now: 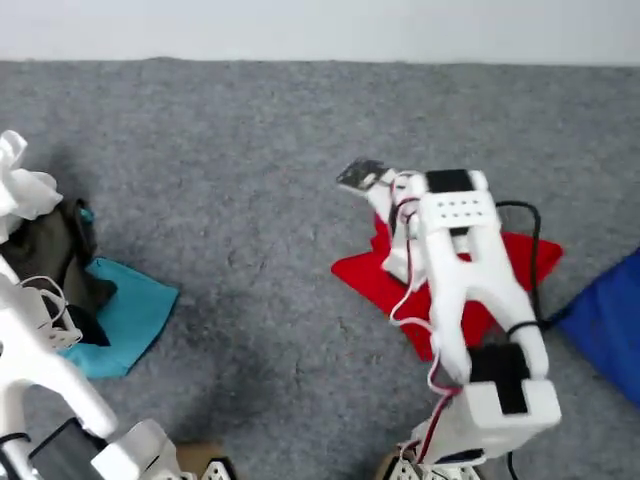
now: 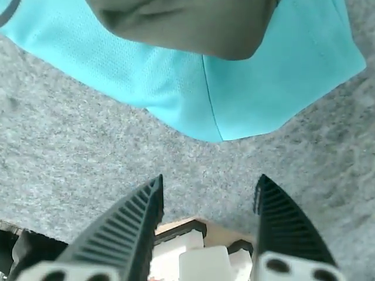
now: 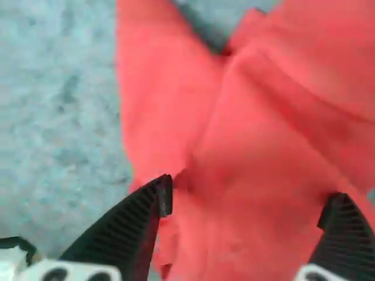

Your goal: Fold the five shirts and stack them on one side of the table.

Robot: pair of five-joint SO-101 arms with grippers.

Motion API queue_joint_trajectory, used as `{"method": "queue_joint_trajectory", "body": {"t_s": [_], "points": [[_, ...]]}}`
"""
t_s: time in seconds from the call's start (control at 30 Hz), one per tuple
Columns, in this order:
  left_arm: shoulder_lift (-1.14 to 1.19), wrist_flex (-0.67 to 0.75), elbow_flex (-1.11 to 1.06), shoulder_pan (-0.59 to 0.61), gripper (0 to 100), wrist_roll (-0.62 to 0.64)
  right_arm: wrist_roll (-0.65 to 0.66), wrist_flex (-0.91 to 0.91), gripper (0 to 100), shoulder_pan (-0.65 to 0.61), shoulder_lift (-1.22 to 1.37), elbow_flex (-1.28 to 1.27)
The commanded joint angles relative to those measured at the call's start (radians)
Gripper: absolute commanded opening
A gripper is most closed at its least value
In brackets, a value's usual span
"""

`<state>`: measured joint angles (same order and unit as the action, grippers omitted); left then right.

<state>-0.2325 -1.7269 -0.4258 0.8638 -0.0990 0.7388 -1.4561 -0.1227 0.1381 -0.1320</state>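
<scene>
A crumpled red shirt [image 1: 360,275] lies right of the table's middle, and my right gripper [image 3: 252,190] hangs open just above its folds [image 3: 252,117] with nothing between the fingers. The right arm [image 1: 460,270] stretches over the shirt. At the left edge a teal shirt [image 1: 130,315] lies flat with a dark shirt [image 1: 50,250] on it and a white shirt [image 1: 20,190] behind. My left gripper [image 2: 211,181] is open over bare grey felt, a little short of the teal shirt [image 2: 263,88] and the dark shirt [image 2: 187,23].
A blue shirt [image 1: 610,320] lies at the right edge, partly out of view. The table is covered in grey felt [image 1: 250,180], bare across the middle and back. The left arm [image 1: 40,370] rises from the front left corner.
</scene>
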Motion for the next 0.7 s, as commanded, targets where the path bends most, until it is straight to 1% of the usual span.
{"method": "queue_joint_trajectory", "body": {"t_s": [0.0,0.07,0.2,0.23,0.3,0.37,0.5,0.6,0.67], "points": [[-0.037,-0.029,0.008,-0.002,24,-0.014,-0.003,0.018,35.4,0.024,0.091,0.107],[-0.037,-0.029,0.008,-0.002,24,-0.014,-0.008,0.018,26.2,0.028,0.159,0.161],[-0.037,-0.029,0.008,-0.002,24,-0.014,-0.009,0.016,1.6,0.030,0.255,0.264],[-0.037,-0.029,0.008,-0.002,24,-0.014,-0.009,0.016,0.3,0.030,0.269,0.287],[-0.037,-0.031,0.010,-0.002,24,-0.014,-0.009,0.008,3.6,0.031,0.282,0.321],[-0.037,-0.031,0.010,-0.002,24,-0.014,-0.009,0.001,1.3,0.030,0.280,0.345],[-0.037,-0.031,0.010,-0.003,24,-0.014,-0.011,-0.090,0.9,0.019,0.245,0.419],[-0.038,-0.031,0.010,-0.031,24,-0.012,-0.011,-0.177,0.9,-0.025,0.186,0.488],[-0.048,-0.031,0.010,-0.064,23,-0.009,-0.005,-0.251,0.9,-0.081,0.133,0.537]]}}
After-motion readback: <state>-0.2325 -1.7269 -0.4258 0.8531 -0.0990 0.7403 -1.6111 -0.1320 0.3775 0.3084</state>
